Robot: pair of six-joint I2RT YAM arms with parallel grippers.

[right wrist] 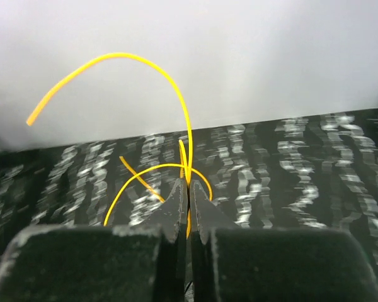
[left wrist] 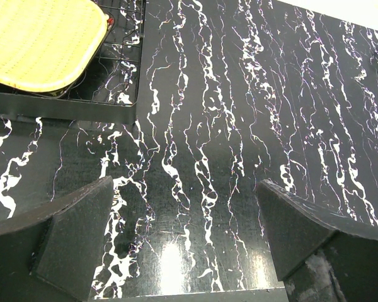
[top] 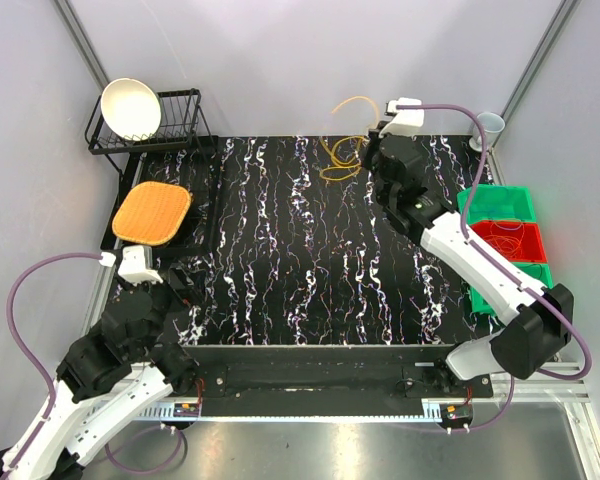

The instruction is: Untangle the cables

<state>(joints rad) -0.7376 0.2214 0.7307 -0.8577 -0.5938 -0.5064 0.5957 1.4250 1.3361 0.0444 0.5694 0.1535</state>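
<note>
Surface: black mat with white marble veining, glossy under the lamp in the left wrist view; a metal rail runs along its near edge.
Room: plain pale walls on three sides.
Orange-yellow cable: loose loops at the mat's far edge, one end arcing up against the back wall.
Right gripper: fingers pressed together, pinching the orange-yellow cable at their tips.
Left gripper: fingers wide apart, nothing between them, above the near left of the mat.
Far left: black wire dish rack holding a white bowl; a yellow woven pad nearer.
Right side: green bin and red bin side by side; a pale cup beyond them.
</note>
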